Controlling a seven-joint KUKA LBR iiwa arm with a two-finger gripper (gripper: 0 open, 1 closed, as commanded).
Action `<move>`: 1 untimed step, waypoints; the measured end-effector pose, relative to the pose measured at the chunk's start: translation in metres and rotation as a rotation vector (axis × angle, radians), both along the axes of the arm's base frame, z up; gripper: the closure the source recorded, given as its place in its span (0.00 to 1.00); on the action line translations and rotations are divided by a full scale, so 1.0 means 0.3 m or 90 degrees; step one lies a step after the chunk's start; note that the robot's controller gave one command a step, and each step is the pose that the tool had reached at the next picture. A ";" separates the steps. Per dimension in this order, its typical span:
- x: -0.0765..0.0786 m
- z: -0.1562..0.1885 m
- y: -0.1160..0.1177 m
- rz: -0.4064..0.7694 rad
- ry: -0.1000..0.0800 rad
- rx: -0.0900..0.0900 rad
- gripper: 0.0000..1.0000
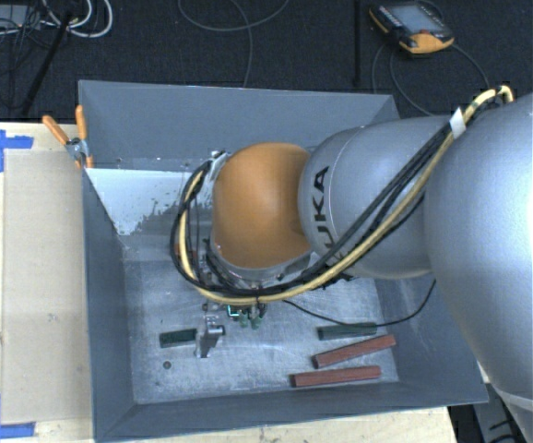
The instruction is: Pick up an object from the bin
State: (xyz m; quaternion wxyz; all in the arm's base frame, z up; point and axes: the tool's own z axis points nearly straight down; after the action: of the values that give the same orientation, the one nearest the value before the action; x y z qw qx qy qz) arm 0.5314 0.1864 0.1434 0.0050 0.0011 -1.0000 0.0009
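End effector [210, 338] just beside dark green bar [178, 338]

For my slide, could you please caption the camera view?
KUKA gripper beside a dark green block in the grey bin.

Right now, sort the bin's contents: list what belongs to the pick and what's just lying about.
Job in hand:
end effector, low over the bin floor, left part
dark green flat strip, right beside it, the nearest thing

Lying about, off to the right:
thin dark green stick
upper reddish-brown bar
lower reddish-brown bar
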 end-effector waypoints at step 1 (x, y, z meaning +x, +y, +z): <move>0.007 0.015 -0.003 -0.002 -0.005 0.001 0.00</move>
State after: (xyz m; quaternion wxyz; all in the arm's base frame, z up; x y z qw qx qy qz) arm 0.5334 0.1857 0.1478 0.0012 -0.0006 -1.0000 0.0001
